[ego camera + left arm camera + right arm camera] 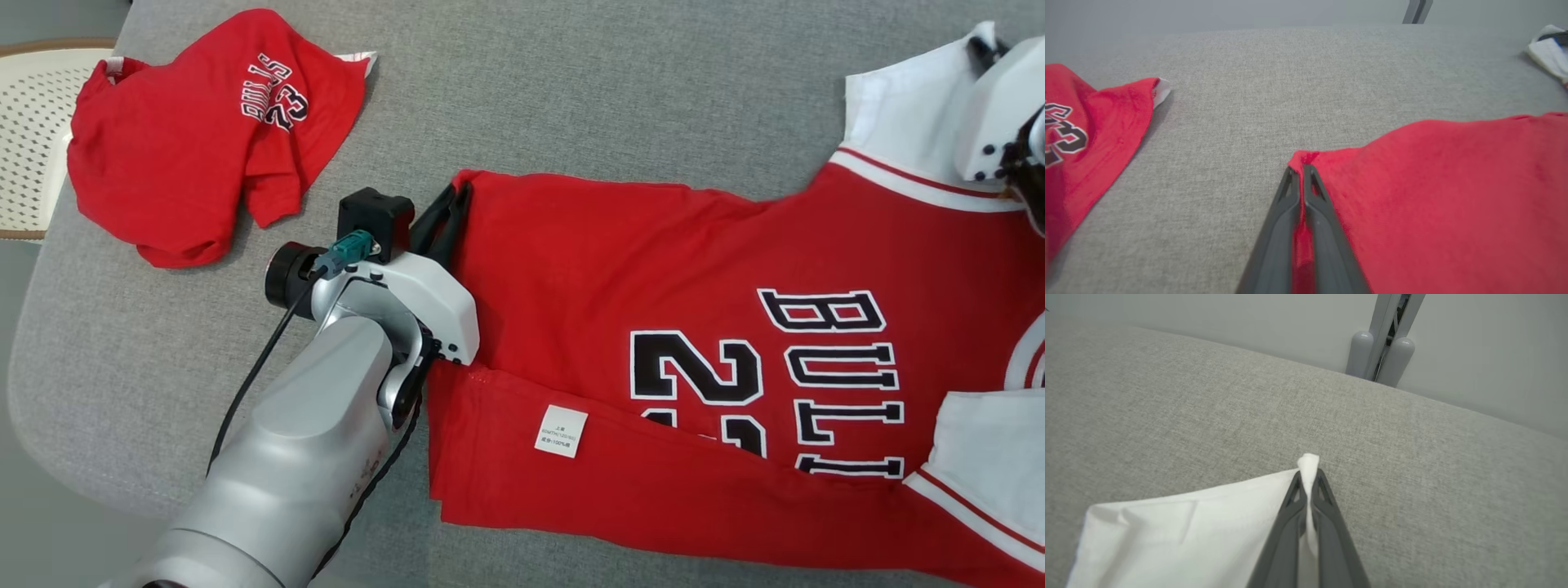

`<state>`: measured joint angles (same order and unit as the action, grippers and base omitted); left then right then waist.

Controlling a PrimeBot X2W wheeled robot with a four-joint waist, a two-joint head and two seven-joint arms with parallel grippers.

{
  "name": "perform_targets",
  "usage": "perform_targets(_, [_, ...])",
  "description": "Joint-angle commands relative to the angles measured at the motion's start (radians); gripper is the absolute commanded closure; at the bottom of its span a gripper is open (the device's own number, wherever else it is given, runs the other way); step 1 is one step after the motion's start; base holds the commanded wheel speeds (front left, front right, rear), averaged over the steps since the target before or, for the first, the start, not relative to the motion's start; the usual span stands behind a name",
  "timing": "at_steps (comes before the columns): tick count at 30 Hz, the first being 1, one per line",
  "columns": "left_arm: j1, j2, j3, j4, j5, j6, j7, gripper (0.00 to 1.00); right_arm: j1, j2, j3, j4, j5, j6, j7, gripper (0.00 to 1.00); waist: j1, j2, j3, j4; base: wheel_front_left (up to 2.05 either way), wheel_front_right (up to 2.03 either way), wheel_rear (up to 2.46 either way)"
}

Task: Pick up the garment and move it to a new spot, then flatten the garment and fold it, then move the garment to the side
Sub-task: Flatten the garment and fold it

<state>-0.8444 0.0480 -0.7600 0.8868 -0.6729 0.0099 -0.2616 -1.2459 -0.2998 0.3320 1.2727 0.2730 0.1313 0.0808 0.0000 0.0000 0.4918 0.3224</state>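
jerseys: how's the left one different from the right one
The left jersey lies bunched, right jersey spread out. The left jersey is untouched; right jersey is pinched by the left gripper at a red corner and the right gripper at a white sleeve. Both are red, printed 23.

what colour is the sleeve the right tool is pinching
White sleeve, clearest in the right wrist view.

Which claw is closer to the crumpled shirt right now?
Left. The left claw pinches a hem corner of the jersey, with the crumpled shirt a short way off beside it. The right claw pinches the white sleeve at the jersey's far end.
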Motion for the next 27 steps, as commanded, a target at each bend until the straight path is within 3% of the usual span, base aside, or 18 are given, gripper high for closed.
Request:
perform_targets(1, [-0.017,0.005,0.012,0.000,0.007,0.009,-0.004,1.00,-0.015,-0.021,-0.011,0.005,-0.009,-0.001,-0.026,1.00,0.0000,0.0000,-0.001,-0.006,0.00,0.00,0.00])
perform_targets(6, [-0.021,0.006,0.091,-0.020,0.058,0.023,-0.004,1.00,-0.033,-0.047,-0.063,0.009,-0.052,-0.001,-0.163,1.00,0.0000,0.0000,-0.020,-0.034,0.00,0.00,0.00])
perform_targets(13, [0.020,0.036,0.236,-0.060,0.166,0.022,-0.004,1.00,0.003,-0.019,-0.143,0.014,-0.080,-0.001,-0.306,1.00,0.0000,0.0000,-0.065,-0.100,0.00,0.00,0.00])
perform_targets(20, [0.091,0.062,0.315,-0.018,0.236,-0.020,-0.004,1.00,0.128,0.059,-0.178,-0.034,-0.033,-0.001,-0.347,1.00,0.0000,0.0000,-0.131,-0.180,0.00,0.00,0.00])
perform_targets(27, [0.206,0.075,0.376,-0.009,0.286,-0.037,-0.004,1.00,0.394,0.098,-0.157,-0.234,0.057,-0.001,-0.347,1.00,0.0000,0.0000,-0.208,-0.249,0.00,0.00,0.00])
